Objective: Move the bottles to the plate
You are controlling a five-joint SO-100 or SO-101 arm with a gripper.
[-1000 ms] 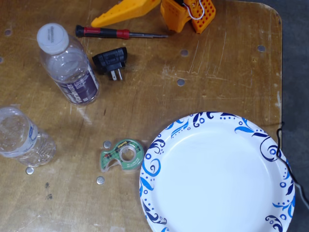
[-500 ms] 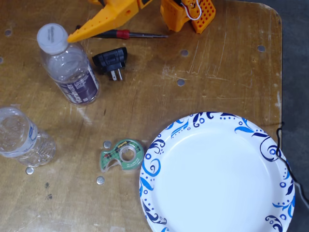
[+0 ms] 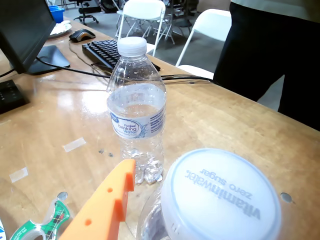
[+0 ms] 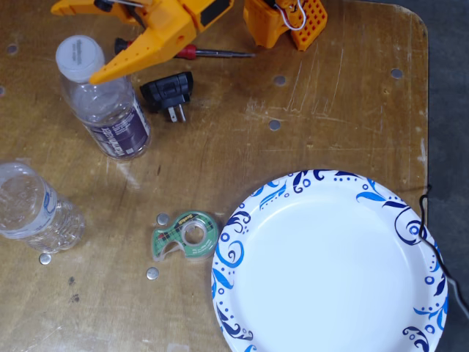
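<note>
The purple-label bottle [image 4: 110, 110] stands at the upper left in the fixed view, and its white cap [image 3: 220, 200] fills the lower right of the wrist view. The pale-label bottle [image 4: 33, 209] stands at the left edge; the wrist view shows this bottle [image 3: 136, 110] upright behind the cap. My orange gripper [image 4: 72, 44] is open over the purple-label bottle's cap, one fingertip beside the cap and the other out past the top left. A single orange finger [image 3: 102, 207] shows in the wrist view, left of the cap. The plate [image 4: 242, 220] lies at the lower right with nothing on it.
A green tape dispenser [image 4: 183, 236] lies just left of the plate. A black plug [image 4: 168, 94] and a red-handled screwdriver [image 4: 198, 52] lie right of the purple-label bottle. Small metal discs dot the wood. The table edge [image 4: 426, 110] runs down the right side.
The gripper has swung left and down from the top edge until it is over the purple-label bottle's cap, and its jaws have spread apart. Bottles and plate have not moved.
</note>
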